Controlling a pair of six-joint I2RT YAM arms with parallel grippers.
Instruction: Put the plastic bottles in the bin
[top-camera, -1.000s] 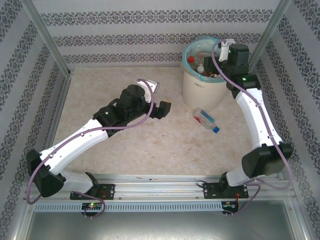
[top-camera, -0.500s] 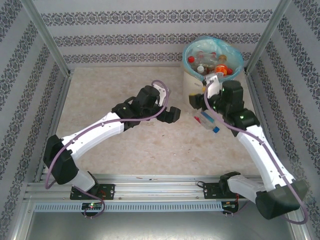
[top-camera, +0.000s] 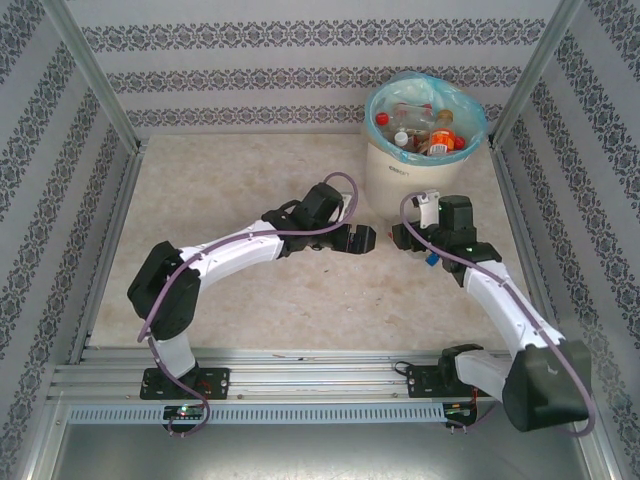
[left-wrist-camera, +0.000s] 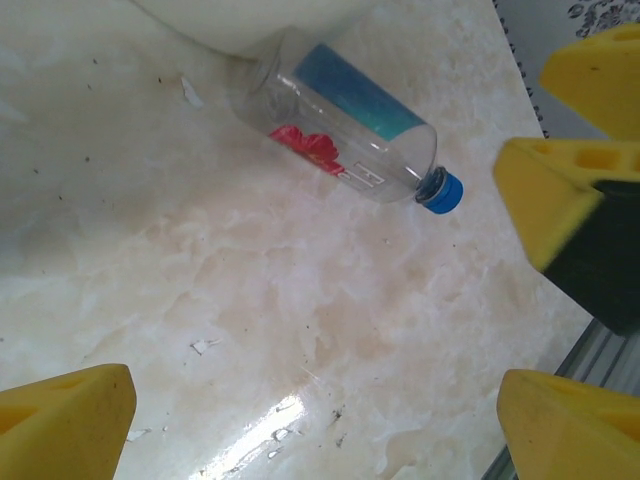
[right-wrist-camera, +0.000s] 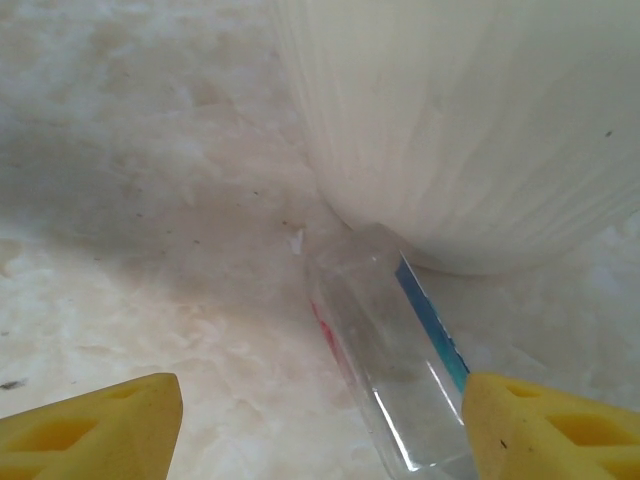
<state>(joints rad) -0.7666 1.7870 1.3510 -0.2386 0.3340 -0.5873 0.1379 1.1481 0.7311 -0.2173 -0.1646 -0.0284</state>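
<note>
Beside the bin (right-wrist-camera: 470, 130), bottle (left-wrist-camera: 345, 125) lying under wide-apart right tool (right-wrist-camera: 322, 392), left tool (left-wrist-camera: 317, 385) likewise apart.

In the overhead view the left arm (top-camera: 235, 252) runs from its base at lower left, folds at the elbow and stretches right to mid-frame. The left claw (top-camera: 362, 240) points right there. The right arm (top-camera: 500, 295) climbs from lower right and leans up-left. The right claw (top-camera: 408, 238) faces the left claw, near it but apart. In both wrist views the yellow fingers (left-wrist-camera: 65, 420) (right-wrist-camera: 90, 425) sit in the bottom corners, spread wide and gripping nothing.
</note>
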